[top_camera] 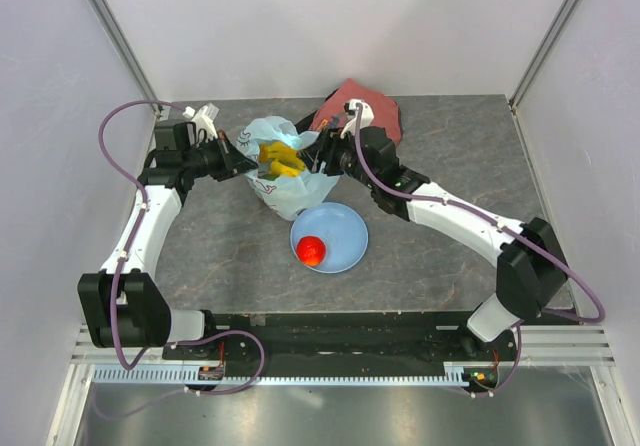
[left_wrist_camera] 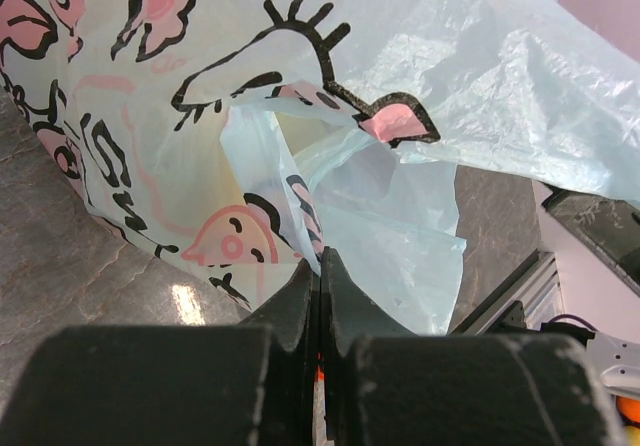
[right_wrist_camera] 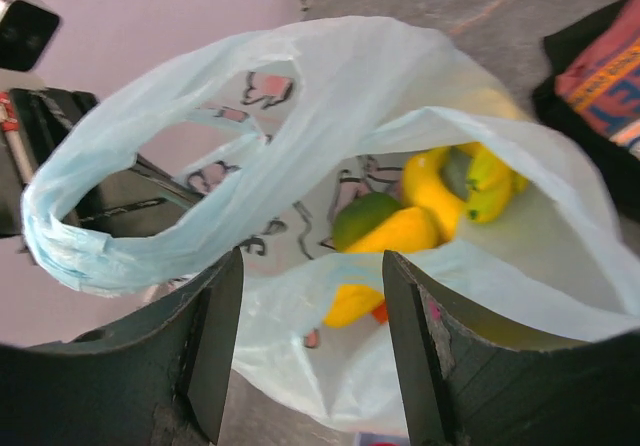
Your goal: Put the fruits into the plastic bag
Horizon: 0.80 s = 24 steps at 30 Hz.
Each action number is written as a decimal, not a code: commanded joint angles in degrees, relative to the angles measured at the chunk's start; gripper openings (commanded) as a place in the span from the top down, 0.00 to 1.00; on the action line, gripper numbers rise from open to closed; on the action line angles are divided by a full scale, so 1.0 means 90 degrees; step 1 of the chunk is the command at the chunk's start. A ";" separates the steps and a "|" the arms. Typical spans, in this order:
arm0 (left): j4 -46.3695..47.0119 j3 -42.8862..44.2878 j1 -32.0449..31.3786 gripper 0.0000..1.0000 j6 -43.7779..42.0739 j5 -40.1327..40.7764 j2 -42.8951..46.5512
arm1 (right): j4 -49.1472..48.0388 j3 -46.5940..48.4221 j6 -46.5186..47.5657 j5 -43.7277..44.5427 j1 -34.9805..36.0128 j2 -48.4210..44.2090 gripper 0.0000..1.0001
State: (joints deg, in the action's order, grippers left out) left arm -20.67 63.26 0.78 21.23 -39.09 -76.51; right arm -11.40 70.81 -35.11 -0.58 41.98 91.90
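The light-blue plastic bag stands open mid-table with the yellow bananas inside it. In the right wrist view the bananas, a green fruit, a yellow oblong fruit and a sliver of orange fruit lie in the bag. A red round fruit sits on the blue plate in front of the bag. My left gripper is shut on the bag's printed film at its left rim. My right gripper hangs open over the bag's right rim, holding nothing.
A folded dark-red printed cloth lies behind the bag, just beyond my right wrist, and shows at the right edge of the right wrist view. White walls close in the table on three sides.
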 commanded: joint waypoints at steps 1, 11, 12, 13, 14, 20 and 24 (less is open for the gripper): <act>0.0187 0.0158 -0.0008 0.98 -0.0055 0.0037 0.0015 | 0.0845 -0.0025 0.0939 0.0718 0.0004 -0.0640 0.35; 0.0167 0.0129 -0.0018 0.98 -0.0103 0.0047 0.0034 | 0.2965 -0.0151 0.2514 0.0768 0.0521 -0.0972 0.35; 0.0158 0.0138 -0.0008 0.99 -0.0103 0.0047 0.0034 | 0.3062 -0.0230 0.2534 0.0758 0.0638 -0.1021 0.35; 0.0158 0.0139 -0.0018 0.98 -0.0103 0.0066 0.0034 | 0.3092 -0.0308 0.2544 0.0748 0.0706 -0.1041 0.35; 0.0158 0.0139 -0.0018 0.99 -0.0113 0.0076 0.0044 | 0.3131 -0.0463 0.2563 0.0748 0.0765 -0.1051 0.35; 0.0128 0.0100 -0.0194 0.99 -0.0113 0.0056 0.0054 | 0.3181 -0.0738 0.2905 0.0884 0.1263 -0.0545 0.30; 0.0118 0.0138 -0.0194 0.98 -0.0123 0.0037 0.0044 | 0.3103 -0.0534 0.3227 0.0748 0.1653 0.0081 0.27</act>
State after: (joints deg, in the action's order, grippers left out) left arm -20.78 63.26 -0.58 21.21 -38.89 -76.51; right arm 17.21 64.45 -10.11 6.35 54.15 87.68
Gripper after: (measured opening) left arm 0.022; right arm 0.718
